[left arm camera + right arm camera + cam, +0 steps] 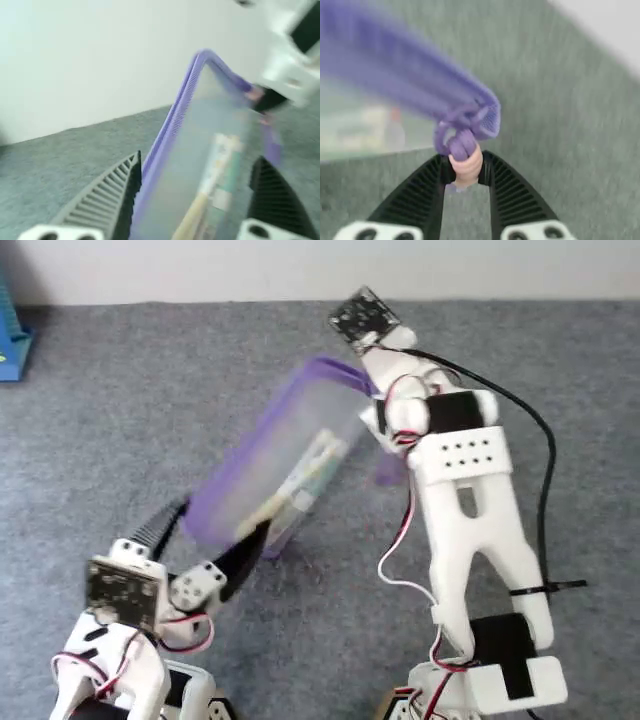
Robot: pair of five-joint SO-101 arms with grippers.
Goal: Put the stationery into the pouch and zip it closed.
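Left gripper (pixel 196 161) is open around one pouch (pixel 270 465) end; right gripper (pixel 465 164) pinches the zipper pull (pixel 461 145).

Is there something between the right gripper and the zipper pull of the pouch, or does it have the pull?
Nothing visible stands between them. The right gripper is shut on the zipper pull at one end of the purple pouch, and the stationery is inside.

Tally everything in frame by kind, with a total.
Claws: 2, left claw, right claw
Pouch: 1
Zipper pull: 1
Blue object on the table: 1
Total: 5, leaving out the stationery inside the pouch, too blurred to count.
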